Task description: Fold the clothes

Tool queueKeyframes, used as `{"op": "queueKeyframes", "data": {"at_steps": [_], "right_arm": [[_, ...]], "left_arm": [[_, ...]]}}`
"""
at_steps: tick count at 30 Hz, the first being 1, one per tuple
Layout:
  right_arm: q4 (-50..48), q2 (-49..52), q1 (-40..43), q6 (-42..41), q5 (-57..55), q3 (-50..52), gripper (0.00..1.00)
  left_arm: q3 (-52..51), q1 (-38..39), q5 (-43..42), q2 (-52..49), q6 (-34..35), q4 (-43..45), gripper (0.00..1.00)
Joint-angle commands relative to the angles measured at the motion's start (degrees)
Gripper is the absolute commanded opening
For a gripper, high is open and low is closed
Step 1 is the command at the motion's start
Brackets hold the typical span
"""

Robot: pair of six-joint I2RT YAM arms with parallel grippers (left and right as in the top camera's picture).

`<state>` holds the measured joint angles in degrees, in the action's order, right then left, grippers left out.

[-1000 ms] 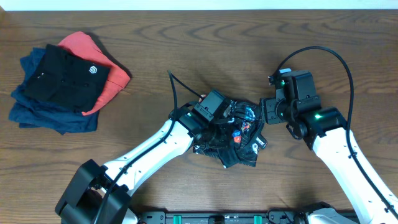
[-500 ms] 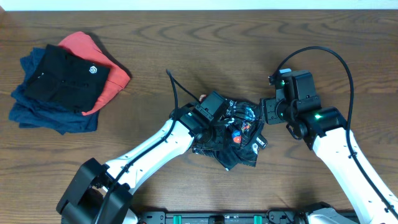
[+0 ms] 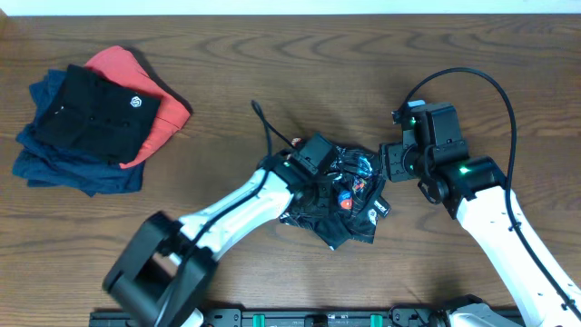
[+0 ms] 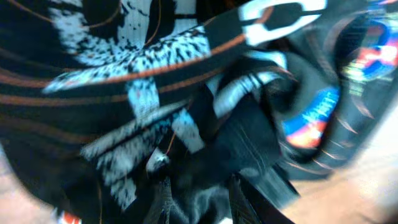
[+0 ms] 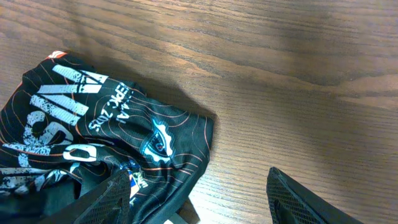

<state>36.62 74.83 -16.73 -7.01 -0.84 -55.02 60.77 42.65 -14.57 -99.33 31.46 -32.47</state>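
Observation:
The black jersey shirt (image 3: 352,216) with orange contour lines, small logos and white lettering lies crumpled at the table's middle. My left gripper (image 3: 322,179) is down on its left part. In the left wrist view the fabric (image 4: 143,93) fills the blurred frame, and the fingers (image 4: 202,202) stand part open over it. My right gripper (image 3: 388,165) is open at the shirt's right edge. In the right wrist view its jaws (image 5: 199,202) span bare wood, with the left finger over the shirt's hem (image 5: 93,137).
A stack of folded garments lies at the far left: a plain black shirt (image 3: 100,113) on top, a coral-red one (image 3: 150,86) and navy ones (image 3: 64,163) beneath. The left arm's cable (image 3: 265,127) loops behind its wrist. Bare wooden table (image 3: 272,64) surrounds the shirt.
My left arm has swung, its elbow and base link shifting right, and the gripper has lowered at the shirt. The right arm has not moved.

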Motion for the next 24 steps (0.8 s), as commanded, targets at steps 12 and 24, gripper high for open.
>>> {"op": "queueKeyframes", "data": {"at_steps": [12,24], "right_arm": [[0.09,-0.7,0.7,-0.24,0.22,-0.79,0.68],[0.13,-0.7,0.7,-0.24,0.22,-0.79,0.69]], "left_arm": [[1.84,-1.22,1.14,2.16,-4.02,0.11,0.34],[0.55,4.09,-6.82,6.23,3.21,-6.67,0.46]]}}
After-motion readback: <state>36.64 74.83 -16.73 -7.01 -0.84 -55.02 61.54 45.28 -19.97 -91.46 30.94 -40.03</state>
